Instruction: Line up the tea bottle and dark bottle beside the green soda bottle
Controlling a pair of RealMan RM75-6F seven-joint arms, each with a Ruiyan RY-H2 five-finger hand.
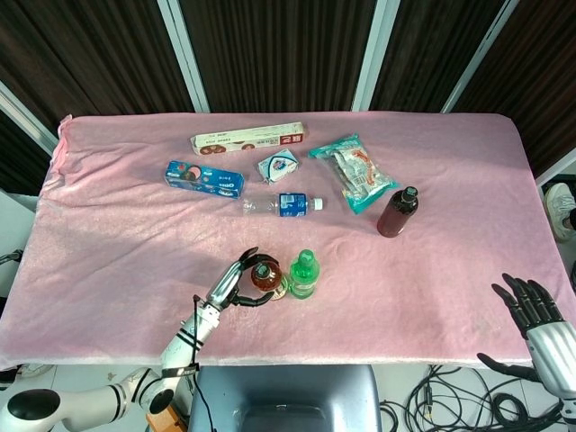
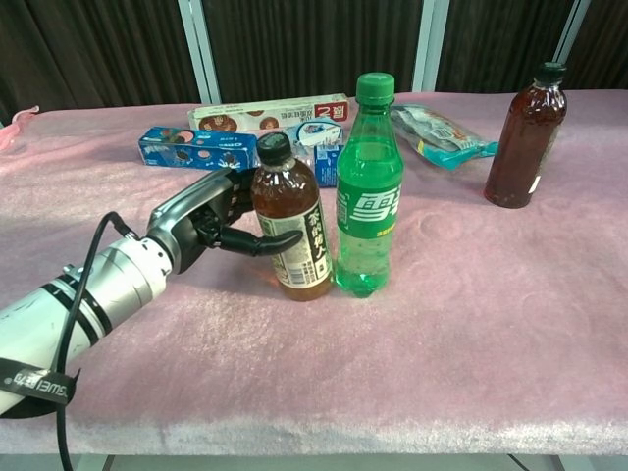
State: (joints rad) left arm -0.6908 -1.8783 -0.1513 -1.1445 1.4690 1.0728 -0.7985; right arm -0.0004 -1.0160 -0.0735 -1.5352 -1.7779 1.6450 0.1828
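The tea bottle (image 2: 291,231), amber with a black cap, stands slightly tilted on the pink cloth, right beside the green soda bottle (image 2: 367,196). My left hand (image 2: 201,221) grips it, thumb across the front and fingers behind. From above, the tea bottle (image 1: 265,275) and green soda bottle (image 1: 304,273) sit side by side near the front edge, with my left hand (image 1: 229,286) on the tea bottle's left. The dark bottle (image 1: 397,212) stands alone further back on the right, also seen as the dark bottle (image 2: 525,137). My right hand (image 1: 531,310) hovers off the table's front right corner, fingers spread, holding nothing.
Behind the bottles lie a long biscuit box (image 1: 247,139), a blue cookie box (image 1: 203,179), a small white packet (image 1: 279,167), a clear water bottle (image 1: 283,205) on its side and a teal snack bag (image 1: 354,171). The pink table cloth (image 1: 468,162) runs on a good way in front of the bottles.
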